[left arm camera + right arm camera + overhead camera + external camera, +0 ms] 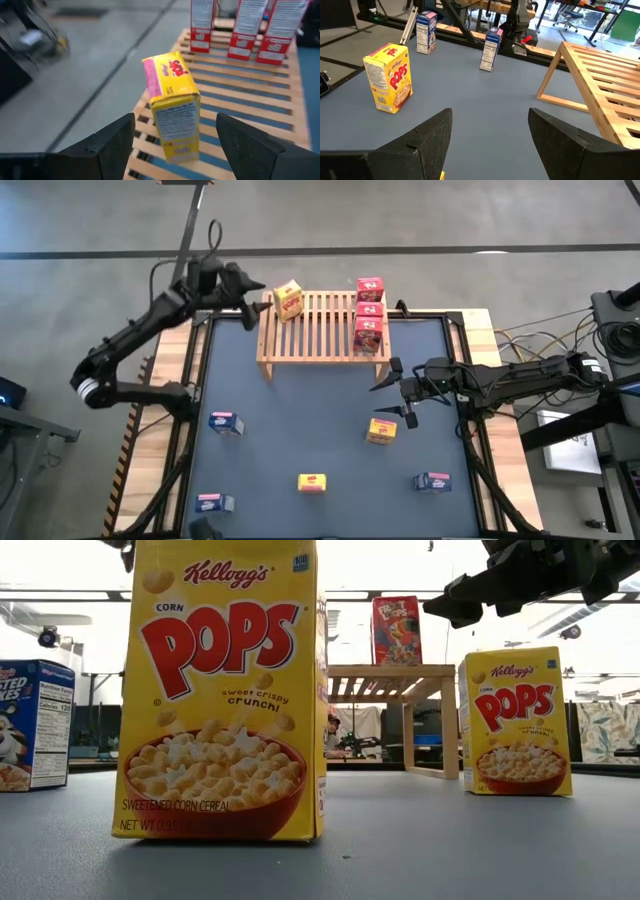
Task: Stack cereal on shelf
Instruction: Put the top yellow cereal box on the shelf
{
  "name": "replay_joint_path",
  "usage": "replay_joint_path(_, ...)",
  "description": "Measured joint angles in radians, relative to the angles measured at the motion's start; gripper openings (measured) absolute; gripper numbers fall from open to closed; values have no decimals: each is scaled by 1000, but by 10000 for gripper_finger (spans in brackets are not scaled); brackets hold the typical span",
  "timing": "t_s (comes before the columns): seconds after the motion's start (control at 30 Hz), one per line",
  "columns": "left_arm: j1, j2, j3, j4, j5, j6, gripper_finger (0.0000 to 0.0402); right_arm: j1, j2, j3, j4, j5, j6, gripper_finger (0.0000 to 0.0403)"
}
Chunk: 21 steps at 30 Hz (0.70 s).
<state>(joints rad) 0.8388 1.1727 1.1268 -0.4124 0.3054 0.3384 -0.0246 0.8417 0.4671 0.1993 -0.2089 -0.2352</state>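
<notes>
Dark-fingered, the right gripper (403,393) hangs with jaws apart and empty above the mat; a yellow Corn Pops box (381,431) stands upright just below, toward the near edge. Left gripper (252,292) gapes beside the shelf's (325,350) yellow box (290,300).

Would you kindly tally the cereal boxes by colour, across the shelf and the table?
Red boxes: 3, all on the shelf
Yellow boxes: 3, one on the shelf
Blue boxes: 3, all on the table
Total: 9
</notes>
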Motion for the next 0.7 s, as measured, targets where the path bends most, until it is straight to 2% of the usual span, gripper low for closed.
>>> replay_joint_path(0.13,0,-48,-166,230,0,-41,263,0,0,0,7,0,-8,251)
replay_joint_path(0.3,0,-59,-278,373,-1,-81,282,0,0,0,15,0,-1,251)
replay_joint_path(0.57,0,-17,-308,423,-7,-138,339,0,0,0,15,0,-3,251)
replay_joint_path(0.7,0,21,-308,444,-8,-169,355,0,0,0,16,0,-4,251)
